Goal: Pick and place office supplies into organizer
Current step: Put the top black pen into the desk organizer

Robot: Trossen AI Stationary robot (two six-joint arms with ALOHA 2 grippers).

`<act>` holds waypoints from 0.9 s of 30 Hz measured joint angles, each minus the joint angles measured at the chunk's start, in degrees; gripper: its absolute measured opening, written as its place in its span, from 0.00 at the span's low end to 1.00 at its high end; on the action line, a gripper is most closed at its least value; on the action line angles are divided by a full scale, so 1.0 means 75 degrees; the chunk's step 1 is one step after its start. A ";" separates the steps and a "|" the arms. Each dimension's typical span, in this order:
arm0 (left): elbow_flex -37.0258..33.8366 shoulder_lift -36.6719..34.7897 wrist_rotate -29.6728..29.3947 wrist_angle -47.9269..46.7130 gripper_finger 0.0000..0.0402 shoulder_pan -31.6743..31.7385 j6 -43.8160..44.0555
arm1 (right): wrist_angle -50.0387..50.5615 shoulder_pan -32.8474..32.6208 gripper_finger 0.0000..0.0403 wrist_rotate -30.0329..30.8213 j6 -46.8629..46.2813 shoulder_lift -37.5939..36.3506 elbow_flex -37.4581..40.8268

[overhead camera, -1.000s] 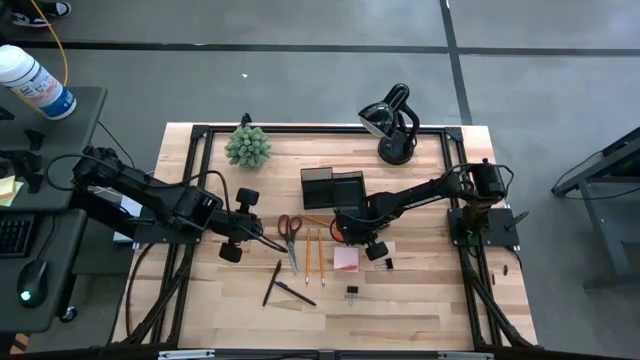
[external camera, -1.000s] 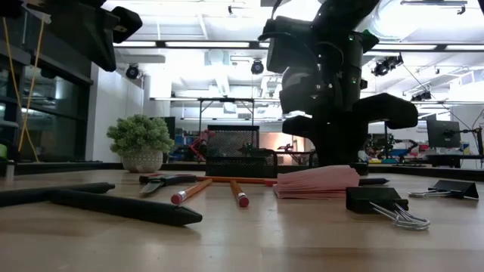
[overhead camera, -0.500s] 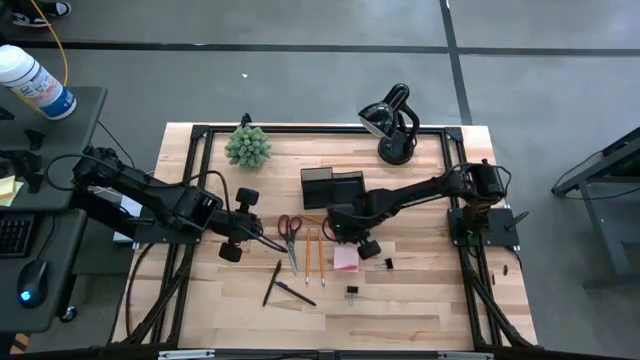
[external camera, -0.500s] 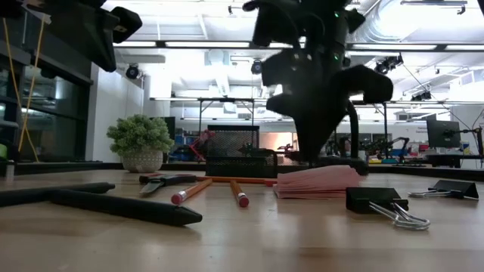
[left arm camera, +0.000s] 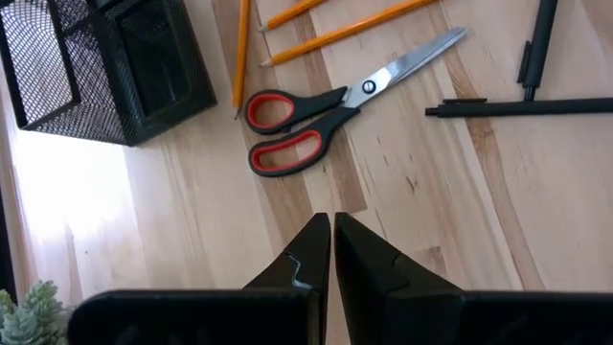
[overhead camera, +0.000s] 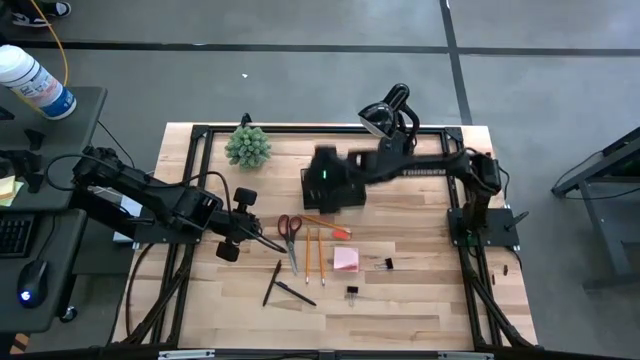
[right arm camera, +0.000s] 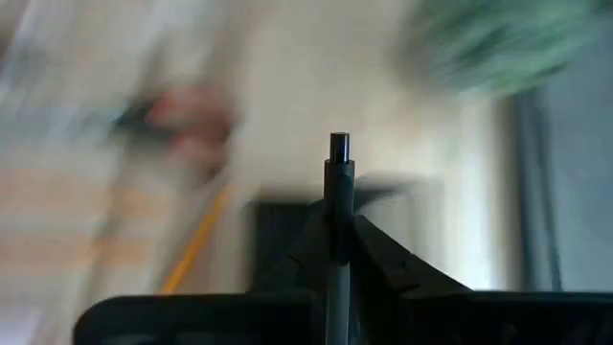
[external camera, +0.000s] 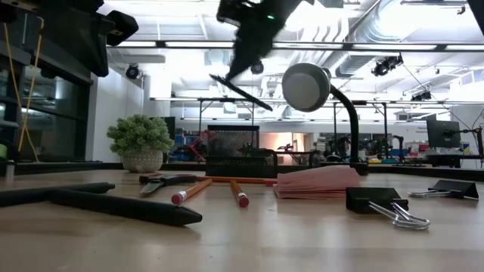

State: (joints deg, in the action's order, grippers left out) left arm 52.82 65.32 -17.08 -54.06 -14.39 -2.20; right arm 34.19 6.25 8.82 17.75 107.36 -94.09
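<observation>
The right hand is clamped on a slim black pen, raised above the black mesh organizer at the back of the wooden tabletop. The left hand, fingers together and holding nothing, hovers near the red-handled scissors

The right arm stretches across from the right side, raised high, its right pincer clamped shut on a thin black pen, while the left arm reaches in from the left with its left pincer closed and empty.
</observation>
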 joint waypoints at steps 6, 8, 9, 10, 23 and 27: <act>0.0000 0.0000 0.0009 0.0000 0.02 0.0000 0.0000 | -0.1995 0.1126 0.04 -0.0681 -0.1935 -0.0018 0.0135; 0.0000 0.0000 -0.0004 0.0005 0.02 0.0000 0.0000 | -0.2532 0.1336 0.04 -0.0752 -0.2370 0.0015 0.0446; 0.0000 0.0000 -0.0024 0.0007 0.02 0.0000 0.0000 | -0.2811 0.1409 0.04 -0.0809 -0.2649 0.0024 0.0637; 0.0000 0.0000 -0.0042 0.0010 0.02 0.0000 0.0000 | -0.3087 0.1460 0.04 -0.0909 -0.2943 0.0027 0.0837; 0.0000 0.0000 -0.0067 0.0068 0.02 0.0000 0.0017 | -0.5747 0.1402 0.07 -0.0834 -0.3758 0.0033 0.2640; 0.0000 0.0000 -0.0067 0.0105 0.02 0.0000 0.0017 | -0.6268 0.1357 0.12 -0.1203 -0.3726 0.0033 0.2770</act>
State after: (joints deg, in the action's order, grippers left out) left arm 52.82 65.32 -17.58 -53.28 -14.39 -2.07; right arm -12.82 16.43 -0.20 -10.20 107.61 -73.32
